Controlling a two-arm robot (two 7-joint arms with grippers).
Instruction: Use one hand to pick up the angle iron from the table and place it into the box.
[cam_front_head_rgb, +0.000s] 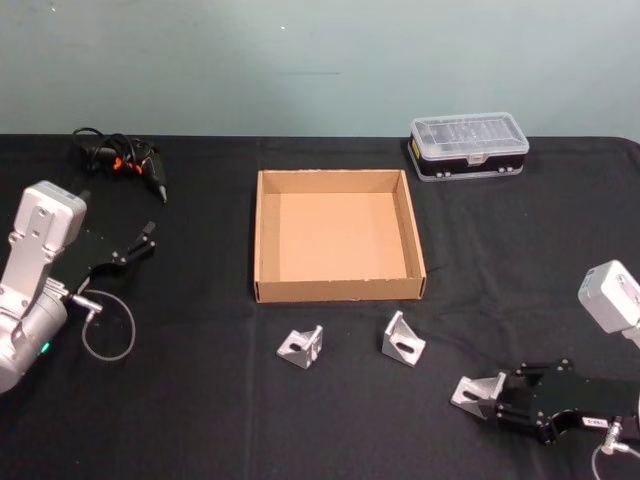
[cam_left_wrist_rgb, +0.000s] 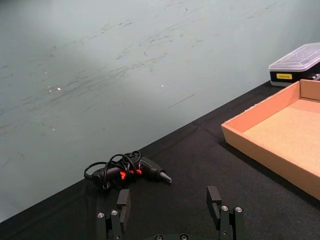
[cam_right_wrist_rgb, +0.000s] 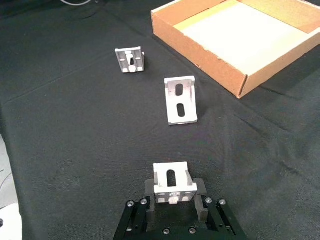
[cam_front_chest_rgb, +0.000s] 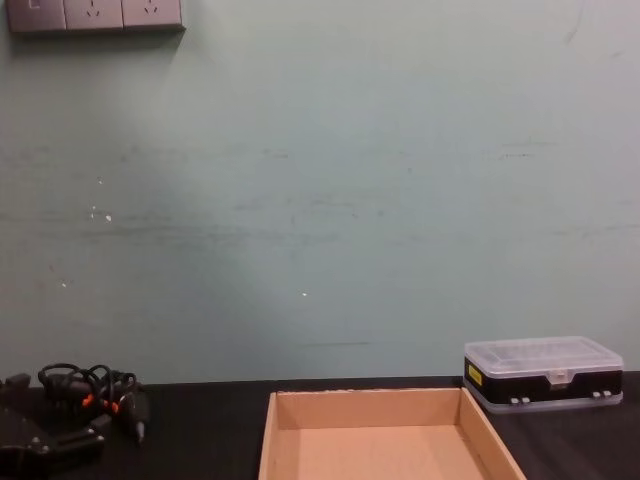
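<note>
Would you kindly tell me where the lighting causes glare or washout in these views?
Right wrist view: the floor of the tan cardboard box is washed out almost white, and the silver angle iron in the right gripper shines bright. Head view: that floor is evenly lit, no glare.

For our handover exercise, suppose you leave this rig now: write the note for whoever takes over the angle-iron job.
Left gripper: open, empty, parked at the left.
Right gripper: shut on an angle iron, low over the table at front right.
Box: empty; two more angle irons lie on the table before it.
Done: the grasp. Left: lift, carry to the box, release.
</note>
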